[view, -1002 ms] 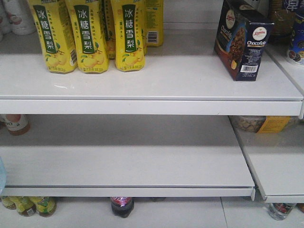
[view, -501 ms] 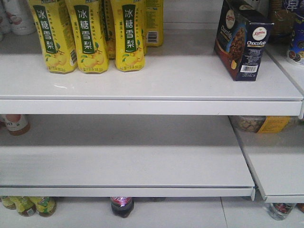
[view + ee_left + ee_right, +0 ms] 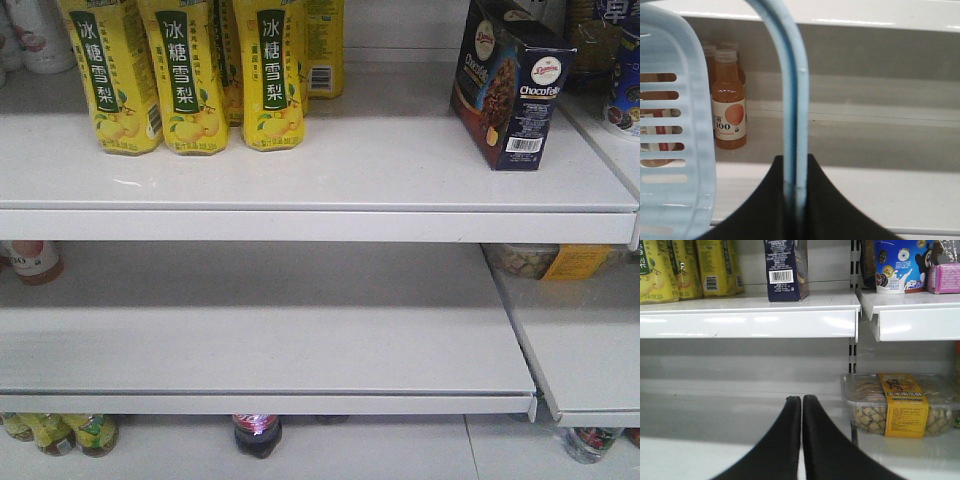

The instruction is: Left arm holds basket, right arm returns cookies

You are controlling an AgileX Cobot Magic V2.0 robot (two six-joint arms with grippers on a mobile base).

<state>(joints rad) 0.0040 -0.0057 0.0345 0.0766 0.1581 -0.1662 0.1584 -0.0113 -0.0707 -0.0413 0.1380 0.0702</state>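
Three yellow drink cartons (image 3: 180,75) stand in a row at the left of the upper shelf (image 3: 300,170) in the front-facing view, and the cookies (image 3: 510,85) stand upright at its right end, barcode label toward the camera, near the front edge and well apart from the cartons. Neither of my arms shows in this view, and the box stands free on the shelf, so I judge the return done.

From my left wrist, the basket (image 3: 675,150) hangs close on the left, its slotted wall filling that side. Its handle (image 3: 792,100) loops up and runs down between the fingers of my left gripper (image 3: 795,200), which is clamped on it; holding the handle there lets the basket hang steady beside the shelving. Behind it, an orange drink bottle (image 3: 729,100) stands on a shelf.

From my right wrist, the fingers of my right gripper (image 3: 801,440) are pressed together with nothing between them, low in front of the lower shelf. The cookies (image 3: 786,270) are above on the upper shelf, well clear of the gripper. A clear tub of snacks (image 3: 900,405) with a yellow label lies to the right.
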